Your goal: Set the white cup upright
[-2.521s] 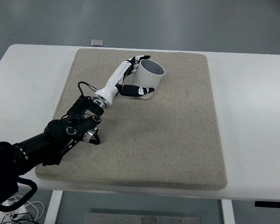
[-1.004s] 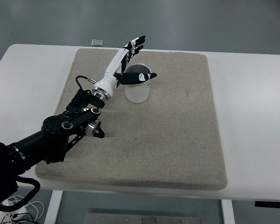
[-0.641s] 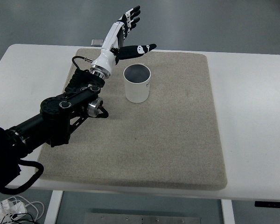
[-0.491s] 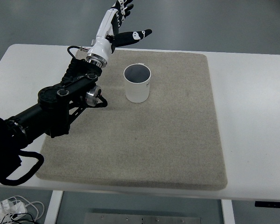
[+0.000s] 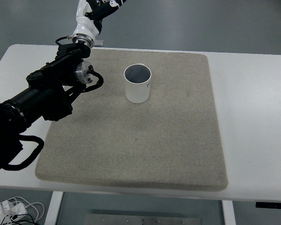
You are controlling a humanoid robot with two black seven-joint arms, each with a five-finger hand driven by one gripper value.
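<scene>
Grey mat [image 5: 145, 140] bears the white cup [image 5: 137, 84], upright, mouth open upward. Left hand [image 5: 91, 11] raised beyond it, mostly cropped; finger state indeterminate. Task judged complete; only withdrawal remains.

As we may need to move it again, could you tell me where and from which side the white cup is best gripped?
Probably around its side wall, from the left. The white cup stands upright on the mat, mouth open upward, no handle visible. Its round wall is clear all around, and the left arm is nearest.

White cup [image 5: 137, 84] upright, left hand [image 5: 96, 10] higher.
</scene>
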